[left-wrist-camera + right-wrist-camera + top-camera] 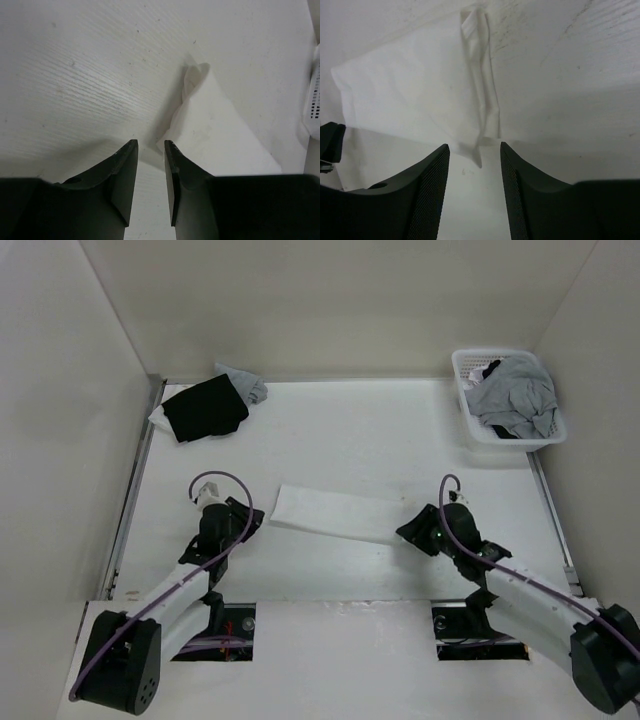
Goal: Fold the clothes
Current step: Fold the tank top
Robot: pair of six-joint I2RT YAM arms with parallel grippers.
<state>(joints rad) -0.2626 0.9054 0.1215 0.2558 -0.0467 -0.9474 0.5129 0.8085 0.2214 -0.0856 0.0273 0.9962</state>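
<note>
White garment (335,515) in a long strip flat on the surface (350,440), left jaws released beside one end, right jaws released wide beside the other.

From the top view both the left gripper (258,520) and the right gripper (402,532) are just dark blobs, so can't make out the jaws there. The plain white thin-fabric garment (335,513) runs in under the right gripper's tip, so that end is hidden.

Left wrist view: the garment's near edge disappears behind that gripper's right finger (185,172). The white perforated plastic basket (315,95), way off to its right, gets chopped by the frame edge.

Right wrist view: some dark thing (330,145) left of the gripper is cut off, no clue what. Whatever sits under the basket's crumpled grey cloth heap (515,400) is hidden too.
</note>
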